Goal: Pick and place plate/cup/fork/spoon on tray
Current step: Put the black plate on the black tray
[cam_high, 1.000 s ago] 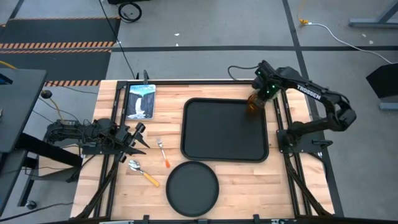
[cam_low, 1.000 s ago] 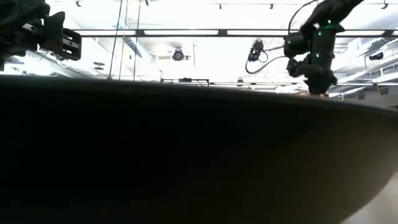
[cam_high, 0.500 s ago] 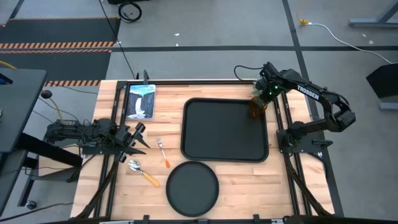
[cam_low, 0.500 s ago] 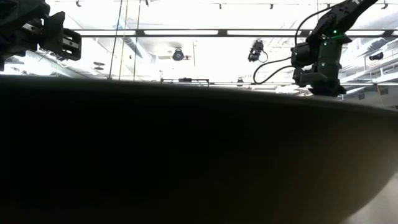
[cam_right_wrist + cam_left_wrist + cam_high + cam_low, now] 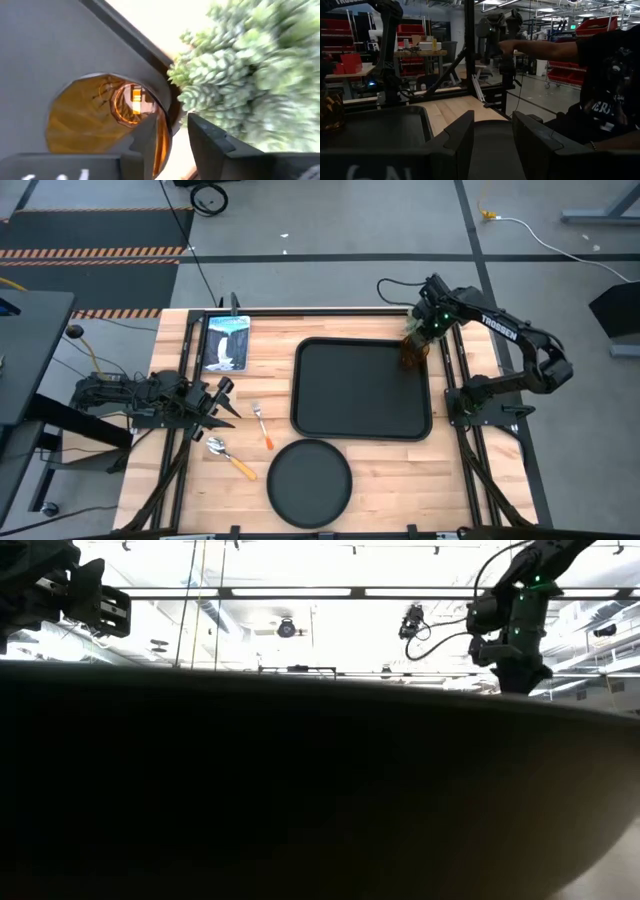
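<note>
The amber cup (image 5: 409,358) stands in the far right corner of the black tray (image 5: 350,395). My right gripper (image 5: 413,346) hangs over it, pointing down, open; its fingers stand either side of the cup's wall (image 5: 164,135). The round black plate (image 5: 310,483) lies on the table near the front edge. Left of the tray, the fork (image 5: 262,424) and the spoon (image 5: 229,457) also lie on the table. My left gripper (image 5: 228,402) waits open at the table's left, beside the fork and spoon. My right gripper comes at the cup from above, one finger (image 5: 145,142) over the cup's inside and the other finger (image 5: 212,140) outside its rim. I cannot tell whether either finger touches the wall. The cup stands upright on the tray.
A picture card (image 5: 225,342) lies at the far left of the table. A green plant (image 5: 250,75) stands just beyond the tray's corner by the cup. A person (image 5: 600,85) stands beyond the table's near edge, one arm stretched out. The plate's dark rim (image 5: 300,790) blocks most of the low view.
My right gripper has gone down with the cup and a little toward the table's near edge, into the tray's far right corner. It has then risen slightly, while the cup stays on the tray.
</note>
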